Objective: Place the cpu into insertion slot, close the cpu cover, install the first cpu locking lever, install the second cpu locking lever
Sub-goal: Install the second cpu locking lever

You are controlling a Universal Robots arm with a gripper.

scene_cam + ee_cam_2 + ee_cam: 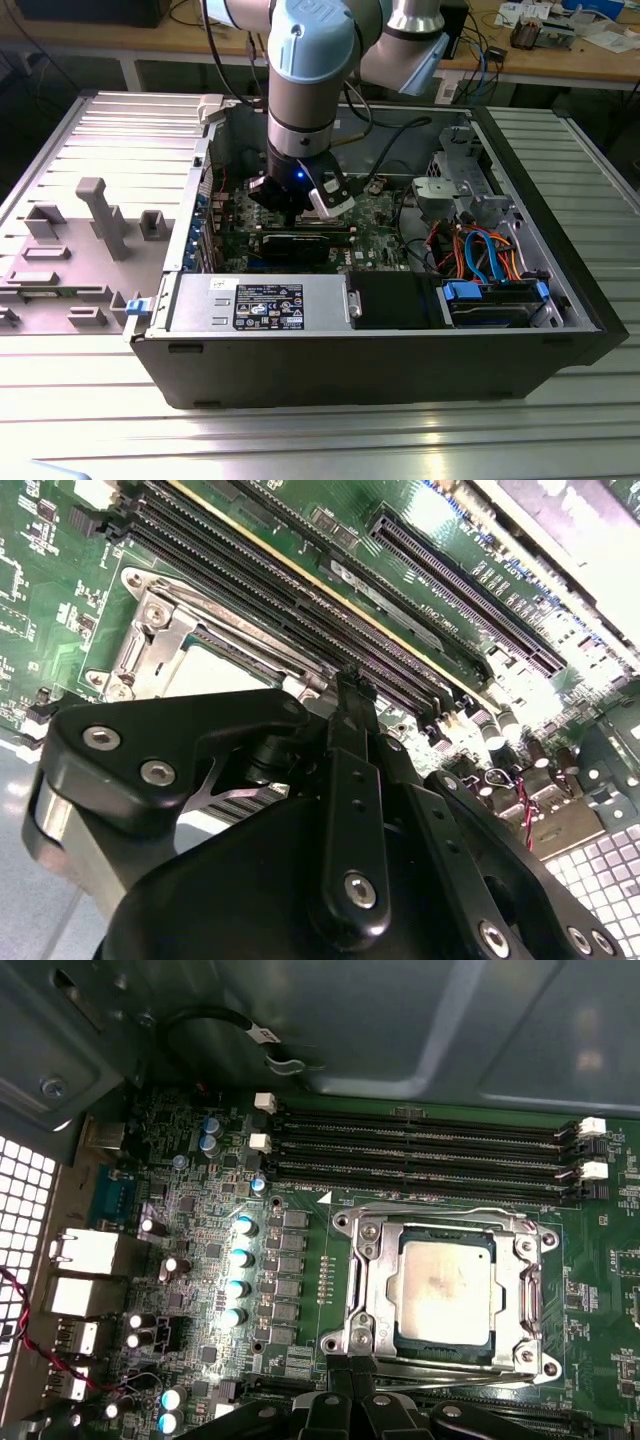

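While cpu (445, 1290) sits covered, gripper (352, 1368) hovers.

The square cpu with dull grey metal top (446, 1288) looks smooth and slightly smudged. The thin silver metal cpu cover (375, 1295) around it shines. The black plastic pincer (350, 695) looks matt.

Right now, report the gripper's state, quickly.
Gripper: shut, holding nothing, its tips at the edge of the cpu cover, which lies closed over the cpu.
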